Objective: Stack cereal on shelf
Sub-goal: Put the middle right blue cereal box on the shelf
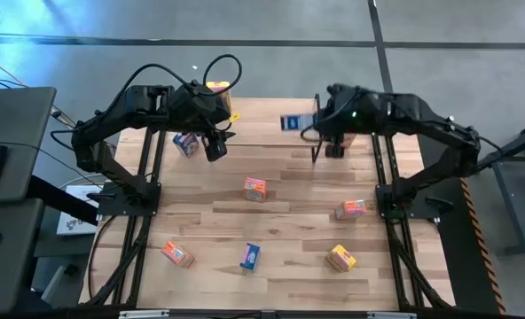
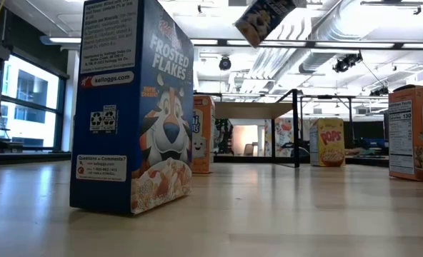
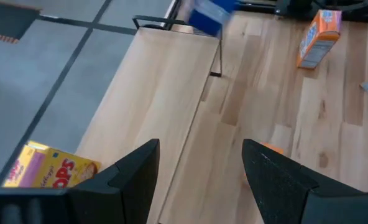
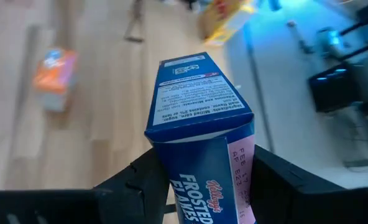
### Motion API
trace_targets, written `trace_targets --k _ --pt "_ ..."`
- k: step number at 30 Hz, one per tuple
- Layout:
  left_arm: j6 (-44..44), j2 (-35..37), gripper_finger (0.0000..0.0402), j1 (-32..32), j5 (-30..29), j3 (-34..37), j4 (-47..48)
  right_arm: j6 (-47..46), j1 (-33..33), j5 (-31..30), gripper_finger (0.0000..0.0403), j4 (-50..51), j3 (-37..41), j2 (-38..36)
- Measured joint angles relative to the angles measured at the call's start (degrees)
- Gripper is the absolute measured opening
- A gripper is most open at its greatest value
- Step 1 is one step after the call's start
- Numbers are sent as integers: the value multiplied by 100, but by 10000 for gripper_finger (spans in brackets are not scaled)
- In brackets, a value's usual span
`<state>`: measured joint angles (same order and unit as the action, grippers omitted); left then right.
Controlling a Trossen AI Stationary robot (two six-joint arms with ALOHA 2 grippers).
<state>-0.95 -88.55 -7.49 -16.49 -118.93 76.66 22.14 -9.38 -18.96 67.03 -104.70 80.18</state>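
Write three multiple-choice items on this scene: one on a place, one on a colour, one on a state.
1. The yellow box nearest the left gripper sits:
A. on the shelf
B. in the left gripper
C. on the floor

2. The box in the right gripper is:
A. orange
B. yellow
C. blue

3. The left gripper is:
A. shut on a box
B. open and empty
C. shut and empty

Answers:
1. A: the left wrist view shows the yellow box resting on the shelf plank, at one end.
2. C: the right gripper clamps a blue box.
3. B: the left gripper has its fingers spread with nothing between them.
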Motion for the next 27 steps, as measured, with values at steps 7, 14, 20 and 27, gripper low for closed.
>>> trace_targets --k 7,14,20,27 --pt "13 -4 220 0 -142 0 0 361 -608 -32 170 -654 -176 0" --pt "9 -4 220 -114 -476 0 -13 684 -1292 -27 170 -1056 -184 33" --pt "-41 -4 220 -464 -696 0 -28 1009 -1916 46 170 -1252 -184 369" --pt "-149 -4 220 -921 -676 0 -24 1239 -2310 177 170 -1249 -184 894"
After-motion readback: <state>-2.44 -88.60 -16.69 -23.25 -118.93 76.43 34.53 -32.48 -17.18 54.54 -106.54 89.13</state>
